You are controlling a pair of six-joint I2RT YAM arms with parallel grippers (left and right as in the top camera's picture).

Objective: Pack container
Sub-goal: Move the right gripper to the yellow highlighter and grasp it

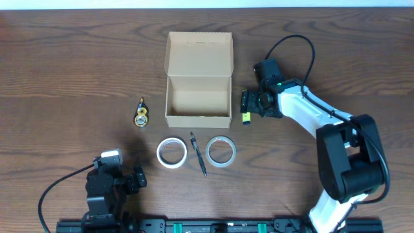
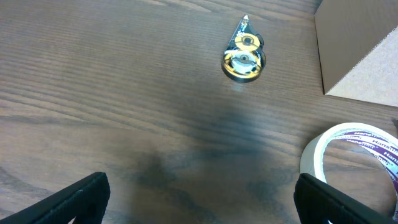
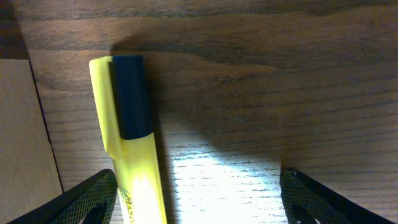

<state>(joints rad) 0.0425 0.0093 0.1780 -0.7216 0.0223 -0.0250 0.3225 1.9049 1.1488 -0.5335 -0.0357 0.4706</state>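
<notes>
- The container (image 1: 198, 120) sits mid-table, somewhat nearer the far edge than the near one. Its hinged flap lid stands open, thrown back toward the far edge.
- Inside it I see only bare cardboard floor and walls. Whether anything small lies against its near wall I cannot tell.
- One yellow highlighter (image 3: 134, 155) with a dark cap lies on the wood just beside the container's right wall, not touching it.
- The right gripper (image 3: 199, 208) is low over that highlighter with its fingers spread wide. The highlighter lies between them, close to one finger, and is not pinched.
- Two tape rolls lie flat between the container and the near edge: a white roll (image 1: 172, 163) to the left and a paler roll (image 1: 220, 162) to the right.
- One dark pen (image 1: 198, 154) lies between the two rolls, slightly aslant.
- One small correction-tape dispenser (image 1: 141, 115), gold and black, lies left of the container, well apart from it.
- The left gripper (image 2: 202, 208) hovers near the near-left corner, fingers spread apart, holding nothing.
- The table (image 1: 77, 65) is dark brown wood grain. A black rail (image 1: 213, 227) runs along its near edge.
</notes>
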